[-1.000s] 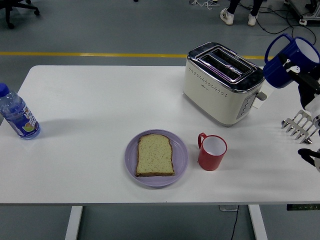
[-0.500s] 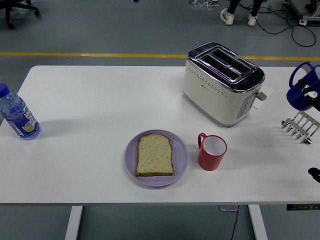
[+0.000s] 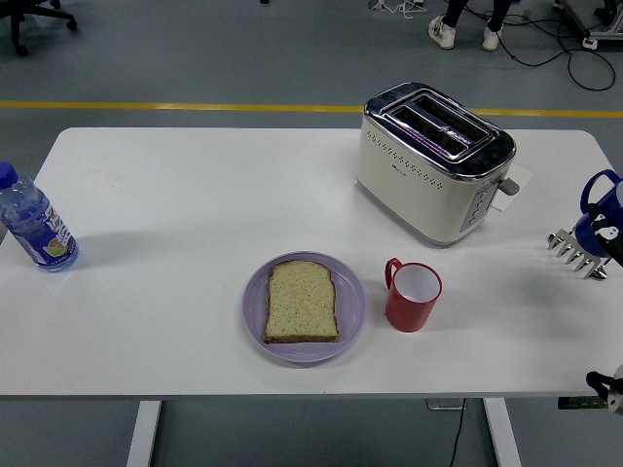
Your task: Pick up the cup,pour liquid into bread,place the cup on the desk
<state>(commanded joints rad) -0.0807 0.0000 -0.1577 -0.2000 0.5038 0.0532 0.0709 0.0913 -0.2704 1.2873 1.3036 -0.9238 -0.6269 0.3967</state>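
A blue cup (image 3: 600,206) hangs at the picture's right edge, partly cut off, well above the table. My right hand (image 3: 612,233) shows only as a black and white sliver against the cup and holds it. A slice of bread (image 3: 302,302) lies flat on a purple plate (image 3: 352,309) near the table's front middle. Right beside the plate a red cup (image 3: 414,296) stands upright, handle to the upper left, its white inside showing nothing in it. My left arm is out of view.
A cream and chrome toaster (image 3: 433,161) stands at the back right. A metal toast rack (image 3: 579,252) sits below the blue cup in the picture. A water bottle (image 3: 35,222) with a blue cap stands at the left edge. A dark robot part (image 3: 605,383) shows at the lower right.
The blue cup has come down and moved right, from beside the toaster to the picture's right edge. My right arm has withdrawn almost out of view. Nothing else moved.
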